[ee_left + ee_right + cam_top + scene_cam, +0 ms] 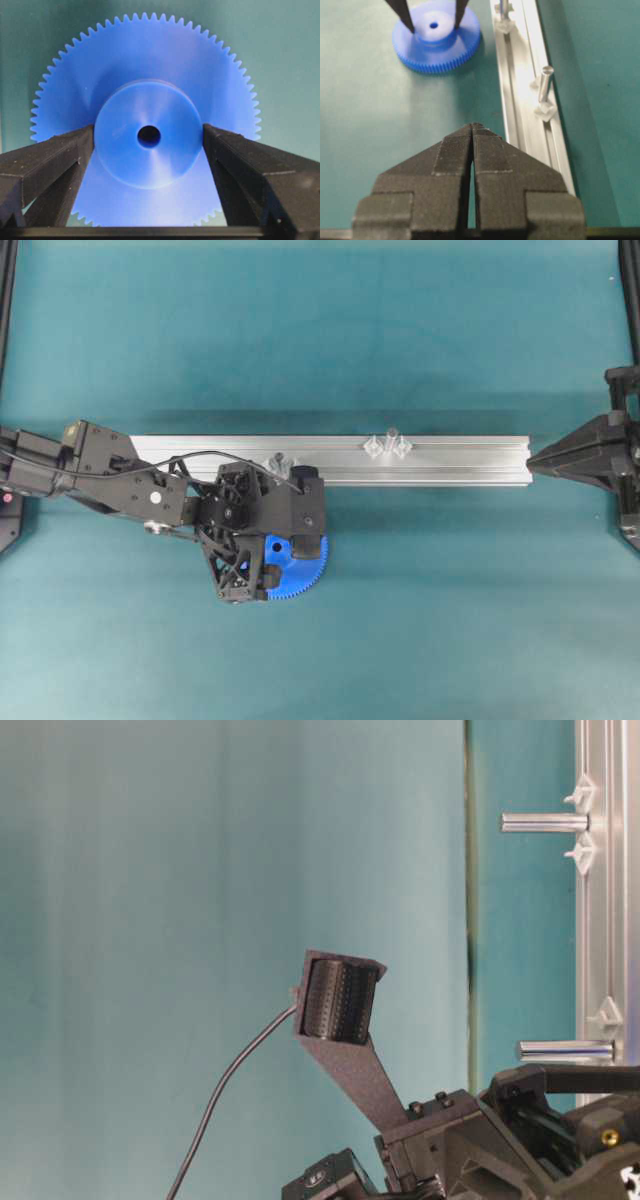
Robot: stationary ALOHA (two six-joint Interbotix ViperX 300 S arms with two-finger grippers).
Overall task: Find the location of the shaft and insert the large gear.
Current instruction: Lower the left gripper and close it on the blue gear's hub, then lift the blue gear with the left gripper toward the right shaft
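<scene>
Gear position: The large gear [147, 125] lay flat on the green table [300, 340], in the lower centre of the overhead view, just below the long metal rail [450, 462].

Left gripper: The left gripper [148, 145] stood wide open, one finger [55, 160] on each side of the gear's raised hub [148, 134]. The wrist view showed both fingers at or just beside the hub wall; whether they pressed on it could not be told. Nothing was grasped yet.

Right gripper: The right gripper [471, 145] was closed, its two pads together with nothing between them. It sat at the right edge of the overhead view, off the rail's right end, well apart from the gear.

Shaft position: Two pins stood up from the rail, each in a clear bracket. The shaft [389, 443] showed right of centre in the overhead view; a second pin [277, 462] stood near the left arm's wrist, close to the gear.

Key relation: The pins' long axes pointed up, away from the rail. The gear's centre hole [149, 136] also faced up, so the axes appeared parallel. From the gear, the rail lay toward the top of the overhead frame.

Nearer arm: The left.

Judgement: The coming move likely called for closing on the hub, then lifting.
</scene>
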